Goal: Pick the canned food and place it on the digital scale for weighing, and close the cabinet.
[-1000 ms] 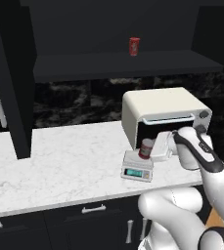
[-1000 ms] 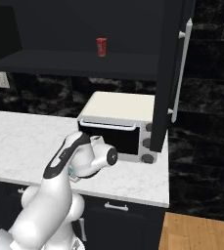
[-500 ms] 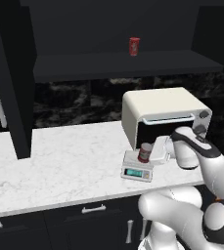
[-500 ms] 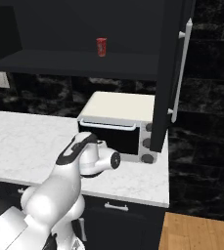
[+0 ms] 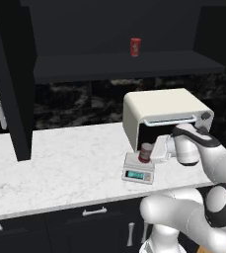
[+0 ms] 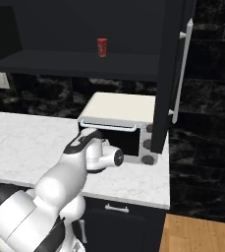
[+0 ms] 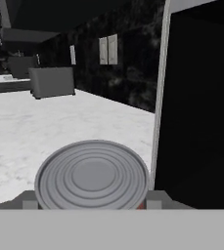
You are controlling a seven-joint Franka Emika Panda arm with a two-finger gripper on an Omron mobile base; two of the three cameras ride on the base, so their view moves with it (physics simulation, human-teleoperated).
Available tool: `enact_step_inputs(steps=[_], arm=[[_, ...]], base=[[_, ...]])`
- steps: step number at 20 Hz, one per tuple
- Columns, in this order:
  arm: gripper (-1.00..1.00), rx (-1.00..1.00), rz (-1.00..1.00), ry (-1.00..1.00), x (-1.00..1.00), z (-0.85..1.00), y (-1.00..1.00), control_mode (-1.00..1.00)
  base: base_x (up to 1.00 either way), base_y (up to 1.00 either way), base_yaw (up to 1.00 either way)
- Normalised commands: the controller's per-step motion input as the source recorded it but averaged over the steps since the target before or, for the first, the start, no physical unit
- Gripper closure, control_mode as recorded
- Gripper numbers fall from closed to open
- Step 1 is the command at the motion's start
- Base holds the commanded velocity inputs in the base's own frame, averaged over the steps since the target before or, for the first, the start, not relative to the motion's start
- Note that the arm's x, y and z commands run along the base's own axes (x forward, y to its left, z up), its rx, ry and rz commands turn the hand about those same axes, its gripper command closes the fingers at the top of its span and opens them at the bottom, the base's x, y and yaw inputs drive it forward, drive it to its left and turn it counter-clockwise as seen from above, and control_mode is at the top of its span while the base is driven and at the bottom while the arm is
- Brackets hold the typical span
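- You are looking at the gripper (image 5: 153,150) reaching sideways from the right, with its jaws closed around the canned food (image 5: 145,152)
- The canned food is being held slightly tilted just over the digital scale (image 5: 138,169), which is sitting on the white marble worktop (image 5: 60,168) just in front of the cream toaster oven (image 5: 161,116)
- The scale's teal display strip is facing the front edge of the worktop
- In the hand view you are seeing the can's (image 7: 92,177) ribbed silver-grey top from close above, with a finger pad (image 7: 155,199) pressing at each side and a sliver of red showing at its lower right edge
- The cabinet (image 6: 169,74) is standing open: one black door is hanging at the right of the right base view, its long silver bar handle (image 6: 181,69) facing you, and the other door (image 5: 11,79) is hanging at the left of the left base view
- A slimmer all-red can (image 5: 135,47) is standing upright on the open cabinet shelf (image 5: 119,65), well above the toaster oven
- In the right base view the arm's wrist (image 6: 97,152) is sitting in front of the toaster oven (image 6: 121,123), hiding the scale and the can from you
- Black lower drawers (image 5: 92,222) with short silver handles are running beneath the worktop
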Motion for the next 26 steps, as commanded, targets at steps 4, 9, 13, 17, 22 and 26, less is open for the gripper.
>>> enact_step_inputs(steps=[4, 9, 13, 17, 22, 26], arm=[[1.00, 0.00, 0.00, 0.00, 0.18, -0.13, 0.15, -1.00], [1.00, 0.00, 0.00, 0.01, 0.05, -0.11, 0.14, -1.00], [-1.00, 0.00, 0.00, 0.04, 0.00, -0.18, 0.09, -1.00], [-1.00, 0.00, 0.00, 0.00, 0.00, 0.00, 0.00, -1.00], [-1.00, 0.00, 0.00, 0.00, -0.05, 0.00, 0.00, -1.00], [-1.00, 0.00, 0.00, 0.00, -0.13, 0.02, 0.00, -1.00]], base=[[0.00, 0.00, 0.00], [0.00, 0.00, 0.00], [0.00, 0.00, 0.00], [0.00, 0.00, 0.00], [0.00, 0.00, 0.00], [0.00, 0.00, 0.00]])
